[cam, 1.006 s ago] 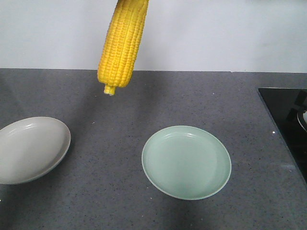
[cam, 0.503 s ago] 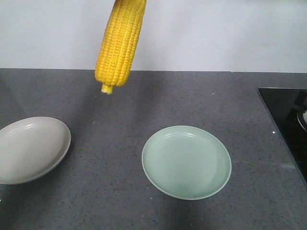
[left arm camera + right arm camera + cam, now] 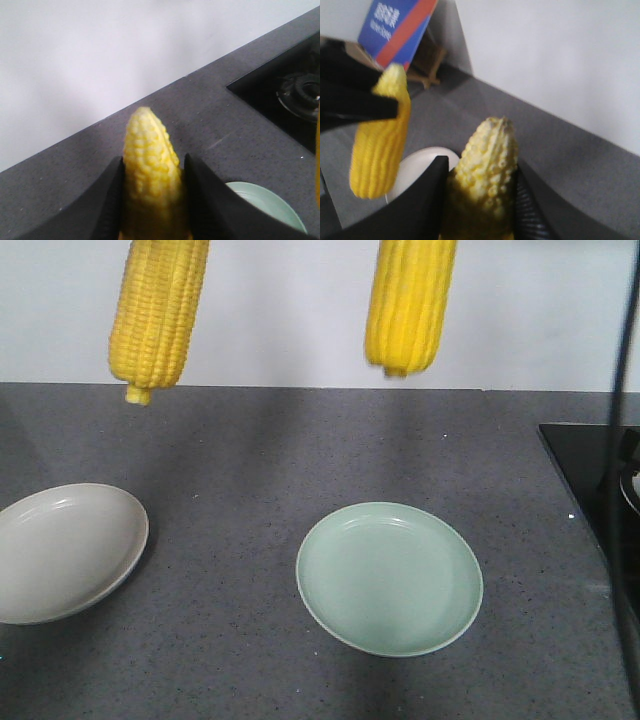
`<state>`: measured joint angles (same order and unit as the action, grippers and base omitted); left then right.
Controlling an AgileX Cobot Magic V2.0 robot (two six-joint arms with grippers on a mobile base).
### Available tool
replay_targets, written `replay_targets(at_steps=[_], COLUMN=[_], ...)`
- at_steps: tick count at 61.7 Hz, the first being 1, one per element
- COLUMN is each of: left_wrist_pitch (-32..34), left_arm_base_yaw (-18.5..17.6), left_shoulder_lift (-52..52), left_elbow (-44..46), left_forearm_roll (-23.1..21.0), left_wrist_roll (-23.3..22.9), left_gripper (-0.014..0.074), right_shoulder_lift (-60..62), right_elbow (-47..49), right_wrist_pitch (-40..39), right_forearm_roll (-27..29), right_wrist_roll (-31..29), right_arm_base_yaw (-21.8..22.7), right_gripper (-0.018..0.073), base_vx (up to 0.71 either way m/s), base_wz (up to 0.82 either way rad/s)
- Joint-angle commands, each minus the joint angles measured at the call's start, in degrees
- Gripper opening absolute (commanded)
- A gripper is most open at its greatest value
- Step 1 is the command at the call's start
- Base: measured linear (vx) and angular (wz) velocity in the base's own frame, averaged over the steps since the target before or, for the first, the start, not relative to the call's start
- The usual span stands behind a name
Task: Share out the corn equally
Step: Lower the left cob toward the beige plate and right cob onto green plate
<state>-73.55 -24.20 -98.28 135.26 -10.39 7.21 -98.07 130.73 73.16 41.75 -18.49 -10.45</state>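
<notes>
The left gripper (image 3: 152,192) clenches one corn cob (image 3: 158,312) high above the grey plate (image 3: 62,551), while the right gripper (image 3: 477,200) clenches another cob (image 3: 409,302) above the green plate (image 3: 389,578).

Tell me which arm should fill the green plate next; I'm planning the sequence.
Right, probably. The right gripper holds its cob about over the green plate in the front view; the left gripper holds its cob nearer the grey plate.
</notes>
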Motion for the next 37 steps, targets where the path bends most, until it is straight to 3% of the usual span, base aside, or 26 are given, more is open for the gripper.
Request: replay_targets(at_steps=[1, 8, 22, 37], left_wrist_pitch=[1.79, 1.79, 1.79, 2.22], left_arm_base_yaw=[-0.21, -0.21, -0.21, -0.21], left_shoulder_lift=[4.95, 9.04, 16.23, 18.17], left_elbow=[-4.0, -13.9, -33.59, -44.94], left_forearm_roll=[2.73, 6.49, 17.45, 23.83], left_wrist_roll=[-1.03, -0.98, -0.97, -1.42], left_gripper=[-0.0007, -0.0007, -0.0007, -0.0007], right_shoulder_lift=[1.92, 2.92, 4.89, 4.84], right_elbow=[-4.45, -13.76, -29.16, -41.01], right_wrist_pitch=[0.69, 0.69, -1.27, -10.59], right_forearm_roll=[-5.58, -8.79, -10.98, -9.49], right_wrist_roll=[-0.07, -2.82, -8.83, -12.09], right_arm_base_yaw=[-4.92, -7.4, -7.52, -7.57], right_gripper=[-0.0006, -0.0006, -0.0006, -0.0006], base_vx=[0.0, 0.0, 0.0, 0.0], base_wz=[0.0, 0.0, 0.0, 0.0])
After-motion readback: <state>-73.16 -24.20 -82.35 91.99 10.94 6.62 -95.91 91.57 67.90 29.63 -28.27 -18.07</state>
